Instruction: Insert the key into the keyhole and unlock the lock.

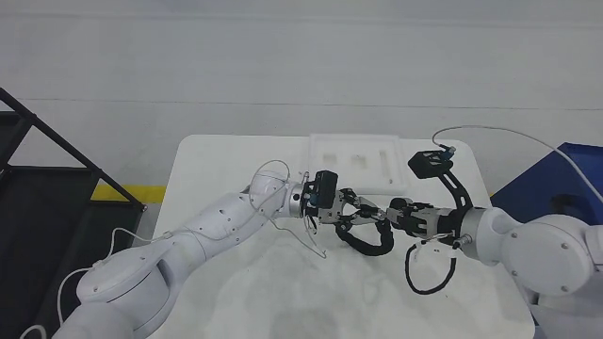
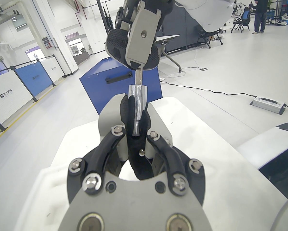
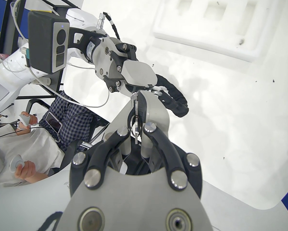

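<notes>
Key [image 2: 139, 76], pinched in the closed right gripper [image 3: 137, 105], meets the keyhole end of the chrome lock [image 2: 137, 102]. The left gripper [image 2: 134, 114] is clamped on the lock, above the middle of the worktop [image 1: 283, 292].

Table [image 1: 212, 160]: 1 unit, white top with rounded corners, standing on a pale grey floor [image 1: 283, 47].

Foam tray [image 1: 353, 137]: 1 unit, white, rectangular with a raised rim, lying flat on the tabletop by its far edge. 3 rectangular recesses [image 3: 213, 10] are showing in it, and 1 small dark mark [image 3: 241, 41] is sitting beside the end recess.

Dark specks [image 3: 274, 81]: several, lying scattered on the bare tabletop beside the tray.
</notes>
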